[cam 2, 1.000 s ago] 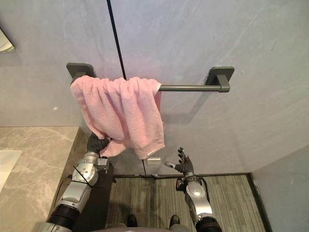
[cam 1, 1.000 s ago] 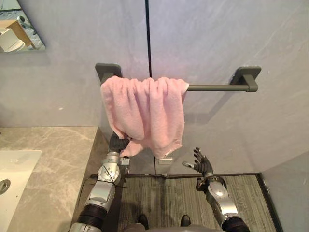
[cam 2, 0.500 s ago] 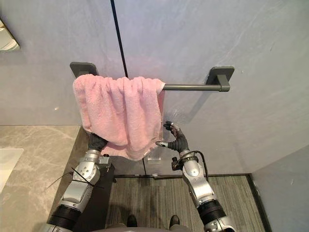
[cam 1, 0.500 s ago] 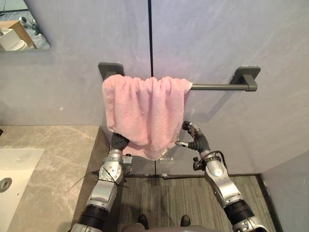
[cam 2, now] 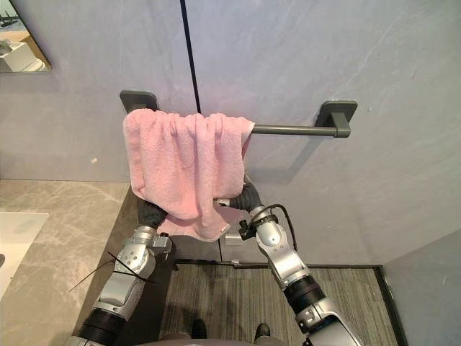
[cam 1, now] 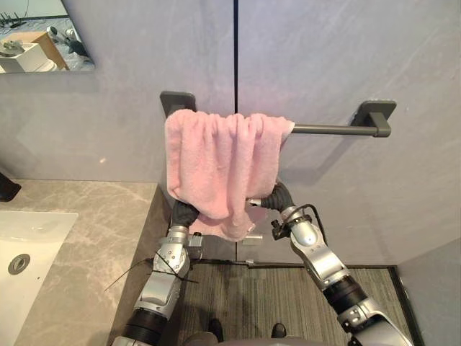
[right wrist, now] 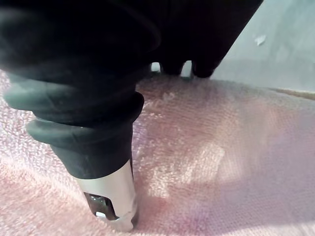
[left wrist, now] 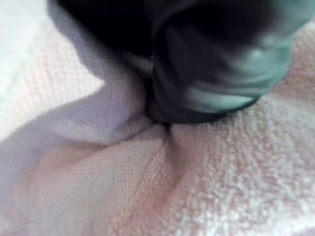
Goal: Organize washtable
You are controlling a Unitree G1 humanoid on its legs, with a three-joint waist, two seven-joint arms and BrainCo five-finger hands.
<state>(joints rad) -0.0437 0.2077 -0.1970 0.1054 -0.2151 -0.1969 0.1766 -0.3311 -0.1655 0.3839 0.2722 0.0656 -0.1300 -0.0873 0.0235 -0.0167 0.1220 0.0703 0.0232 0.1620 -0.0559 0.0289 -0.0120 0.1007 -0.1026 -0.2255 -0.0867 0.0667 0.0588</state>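
Pink towel (cam 1: 220, 166) on the wall bar (cam 1: 335, 130), both hands at its lower edge.
The towel drapes the bar's 9 o'clock end. Under its 7 o'clock corner is the left hand (cam 1: 184, 214), at 4 o'clock the right hand (cam 1: 277, 196); the left grips the towel and the right is still nearly open, though I cannot tell whether it is closing.

This is a bathroom. A dark grey metal towel bar (cam 1: 331, 130) is fixed to a wall of grey stone-look panels (cam 1: 346, 58), and a pink terry towel (cam 1: 220, 162) hangs bunched over the bar's left end. To the left lies a beige marble-look surface (cam 1: 94, 223) with a white rectangular basin (cam 1: 32, 234) sunk into it, a round metal drain (cam 1: 19, 264) in its bottom. A mirror's corner (cam 1: 43, 36) shows on the wall above it. The grey striped floor (cam 1: 245, 295) runs along the wall's foot.
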